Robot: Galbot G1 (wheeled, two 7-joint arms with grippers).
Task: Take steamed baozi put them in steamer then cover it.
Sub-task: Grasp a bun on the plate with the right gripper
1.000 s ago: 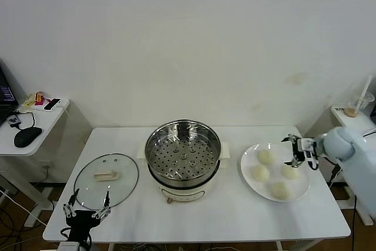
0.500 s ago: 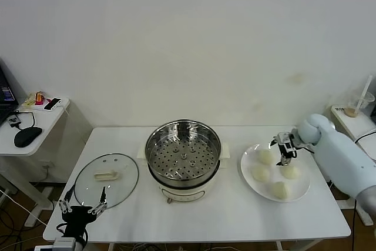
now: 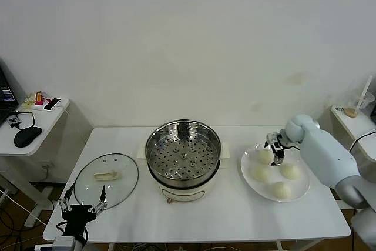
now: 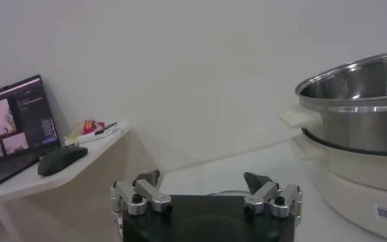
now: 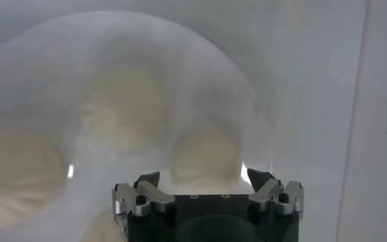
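Our right gripper (image 3: 274, 150) hovers over the far baozi (image 3: 263, 156) — fingers apart. We should centre, then squeeze gently. Left gripper (image 3: 81, 208) waits, fingers apart.

**Three cameras, one worktop**

The head camera looks down from the near edge across the whole worktop (image 3: 235, 216). The left wrist camera looks level along it, sharing the steamer (image 3: 183, 157). The right wrist camera hangs close above the plate (image 3: 247, 168).

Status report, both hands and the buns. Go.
Right hand open, over the far bun on the plate. Left hand open, parked near the lid. Steamer uncovered, no buns inside.
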